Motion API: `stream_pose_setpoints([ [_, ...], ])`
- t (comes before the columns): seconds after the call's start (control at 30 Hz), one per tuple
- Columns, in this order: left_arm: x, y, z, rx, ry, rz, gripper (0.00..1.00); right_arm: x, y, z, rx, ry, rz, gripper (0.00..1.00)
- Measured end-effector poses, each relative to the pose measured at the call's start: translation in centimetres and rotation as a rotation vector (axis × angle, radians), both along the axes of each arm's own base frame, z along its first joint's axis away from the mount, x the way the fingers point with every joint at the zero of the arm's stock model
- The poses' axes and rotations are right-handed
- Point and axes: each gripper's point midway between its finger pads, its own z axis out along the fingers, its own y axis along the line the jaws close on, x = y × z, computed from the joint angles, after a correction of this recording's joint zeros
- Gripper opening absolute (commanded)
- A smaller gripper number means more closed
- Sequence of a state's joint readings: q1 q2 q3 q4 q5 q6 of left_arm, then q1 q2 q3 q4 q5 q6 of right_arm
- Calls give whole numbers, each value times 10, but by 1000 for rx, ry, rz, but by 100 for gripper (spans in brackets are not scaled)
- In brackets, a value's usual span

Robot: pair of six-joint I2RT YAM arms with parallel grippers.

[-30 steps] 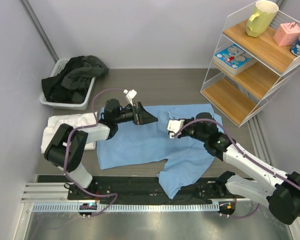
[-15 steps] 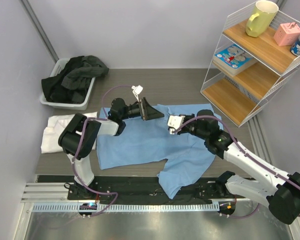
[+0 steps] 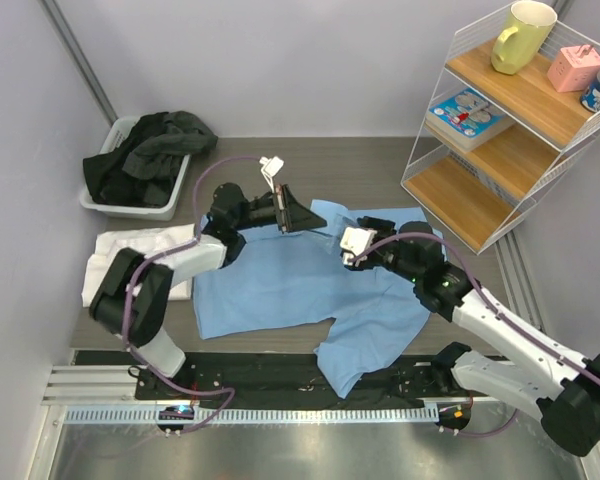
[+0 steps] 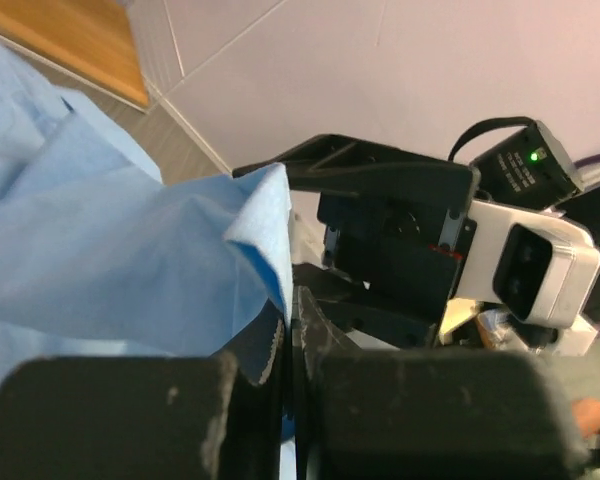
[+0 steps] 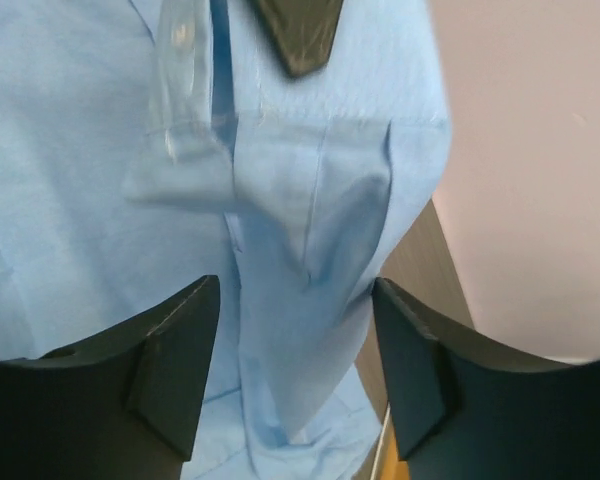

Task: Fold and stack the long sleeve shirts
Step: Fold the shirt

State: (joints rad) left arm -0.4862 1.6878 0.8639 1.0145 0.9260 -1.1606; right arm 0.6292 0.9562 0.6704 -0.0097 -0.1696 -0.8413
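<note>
Blue shirt (image 3: pixel 280 290) pinched in the left gripper (image 4: pixel 288 335), right gripper (image 5: pixel 295 295) gaping around it. Best carry that edge across level.

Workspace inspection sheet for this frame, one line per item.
Surface: grey-brown wood-grain table, cloth over its middle.
Job's things: light blue collared shirt spread out; white shirt lying to its left.
Clutter: pale grey bin of dark clothes, far left.
Grippers: left gripper shut on the blue shirt's edge; right gripper open around its raised, hanging cloth.
Cables: purple cables loop off both arms.
Surroundings: white wire rack with wooden shelves, yellow mug, pink box.
</note>
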Motion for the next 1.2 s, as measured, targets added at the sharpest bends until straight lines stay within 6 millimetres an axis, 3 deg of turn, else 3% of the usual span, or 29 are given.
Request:
stream_pose_setpoints([
  [0.07,-6,0,18,54,-74,10,0,-5,-7,6,23,9,-30,86],
  [0.1,-7,-1,25,97,-101,15,0,-9,-12,9,37,15,-45,96],
  [0.13,-9,-5,35,141,-138,15,0,-13,-17,14,58,23,-63,99],
  [0.2,-15,-15,60,224,-255,16,0,-24,-27,19,95,54,-101,100],
  [0.27,-31,-21,71,298,-366,-3,0,-34,-39,28,142,85,-148,100],
  [0.3,-42,-22,70,346,-427,-13,0,-38,-45,33,169,97,-181,100],
  [0.43,-102,-11,33,563,-587,-159,0,-48,-77,63,285,89,-334,100],
  [0.57,-143,3,-6,725,-670,-333,0,-49,-101,84,369,51,-452,100],
  [0.63,-158,9,-18,771,-710,-403,0,-48,-108,85,382,45,-492,100],
  [0.77,-196,14,-33,820,-805,-585,0,-44,-110,79,370,52,-520,100],
  [0.9,-231,12,-31,787,-877,-737,0,-31,-97,57,320,106,-507,99],
  [1.0,-231,9,-24,775,-883,-735,0,-18,-81,32,267,187,-484,97],
  [1.1,-222,7,-20,763,-864,-709,0,4,-72,0,239,330,-481,85],
  [1.13,-221,7,-19,758,-859,-703,0,14,-74,-7,241,369,-497,74],
  [1.2,-214,4,-16,751,-854,-674,0,42,-79,-24,267,494,-526,69],
])
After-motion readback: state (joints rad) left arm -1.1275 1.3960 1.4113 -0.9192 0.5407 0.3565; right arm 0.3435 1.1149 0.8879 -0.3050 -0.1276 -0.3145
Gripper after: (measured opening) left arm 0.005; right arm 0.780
